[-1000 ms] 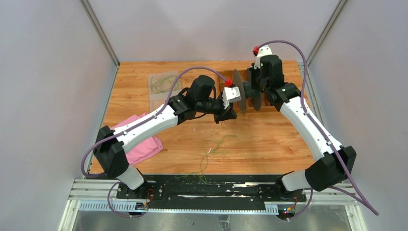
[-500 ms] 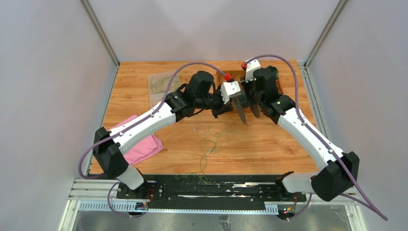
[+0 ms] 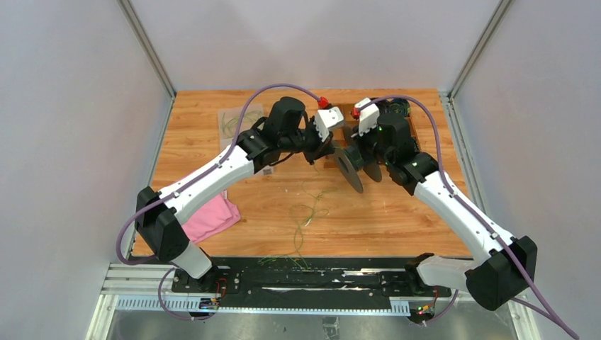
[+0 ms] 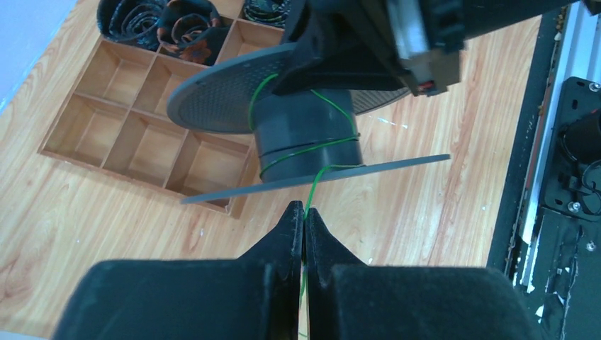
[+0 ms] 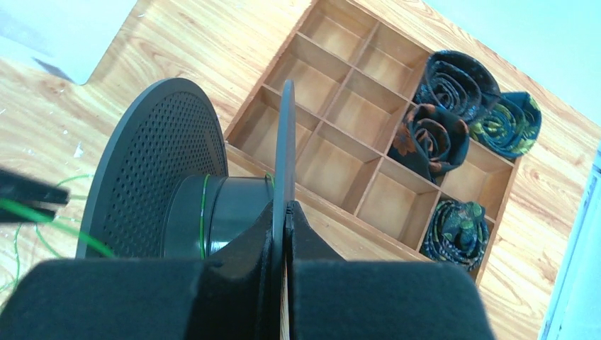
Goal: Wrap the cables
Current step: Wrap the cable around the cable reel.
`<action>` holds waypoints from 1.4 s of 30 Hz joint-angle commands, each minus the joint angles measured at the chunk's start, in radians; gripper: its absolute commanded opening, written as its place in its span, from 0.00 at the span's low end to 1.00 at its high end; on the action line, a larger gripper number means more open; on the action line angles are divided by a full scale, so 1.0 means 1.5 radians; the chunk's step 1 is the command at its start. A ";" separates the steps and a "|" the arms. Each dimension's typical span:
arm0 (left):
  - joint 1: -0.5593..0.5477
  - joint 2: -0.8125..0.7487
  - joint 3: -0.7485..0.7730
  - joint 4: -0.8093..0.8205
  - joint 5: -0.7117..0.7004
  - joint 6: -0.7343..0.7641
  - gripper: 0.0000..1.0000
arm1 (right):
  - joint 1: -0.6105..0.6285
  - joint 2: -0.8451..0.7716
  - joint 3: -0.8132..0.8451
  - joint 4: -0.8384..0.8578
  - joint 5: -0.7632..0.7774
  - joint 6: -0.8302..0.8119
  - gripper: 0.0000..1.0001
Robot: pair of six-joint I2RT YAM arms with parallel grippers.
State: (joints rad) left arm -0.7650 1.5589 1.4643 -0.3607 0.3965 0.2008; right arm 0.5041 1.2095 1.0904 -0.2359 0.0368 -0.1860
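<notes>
A big black spool hangs tilted above the middle of the table, with my right gripper shut on the rim of one flange. A few turns of thin green cable run round the spool's core. From the core the cable leads sideways to the left into my left gripper, which is shut on it just beside the spool. The rest of this cable trails loose over the wood toward the near edge. In the top view my left gripper sits close beside the spool's left flange.
A wooden divided tray lies behind the spool, with rolled ties in its far cells. A clear bag holding more green wires lies at the back left. A pink cloth lies at the left, beside my left arm.
The right arm has brought the spool nearer and to the left, tilting it. The left gripper has swung back and to the left round the spool, still pinching the cable.
</notes>
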 commanded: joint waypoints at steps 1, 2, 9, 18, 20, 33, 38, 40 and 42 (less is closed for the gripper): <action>0.023 -0.028 0.010 0.019 -0.008 -0.006 0.01 | 0.007 -0.030 -0.008 0.023 -0.055 -0.051 0.01; 0.028 -0.029 0.006 0.020 -0.008 -0.006 0.00 | 0.007 -0.034 -0.010 0.022 -0.063 -0.058 0.01; 0.063 -0.037 -0.015 0.014 0.007 -0.001 0.00 | 0.004 -0.063 -0.019 0.007 -0.098 -0.091 0.01; 0.090 -0.046 -0.055 0.017 0.008 0.020 0.01 | -0.019 -0.077 -0.006 -0.017 -0.147 -0.074 0.01; 0.098 -0.046 -0.060 0.020 0.009 0.020 0.01 | -0.022 -0.078 0.000 -0.023 -0.160 -0.073 0.01; 0.124 -0.043 -0.099 0.029 0.040 0.022 0.09 | -0.038 -0.076 0.029 -0.040 -0.197 -0.049 0.01; 0.129 -0.054 -0.127 0.057 0.046 0.021 0.10 | -0.040 -0.073 0.038 -0.046 -0.204 -0.045 0.01; 0.131 -0.055 -0.136 0.067 0.046 0.023 0.10 | -0.041 -0.072 0.042 -0.048 -0.206 -0.041 0.00; 0.133 -0.053 -0.140 0.073 0.047 0.024 0.10 | -0.043 -0.073 0.046 -0.050 -0.209 -0.039 0.01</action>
State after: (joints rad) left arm -0.5812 1.5154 1.2713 -0.3038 0.4843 0.2180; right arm 0.4633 1.1301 1.1027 -0.3260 -0.2619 -0.2657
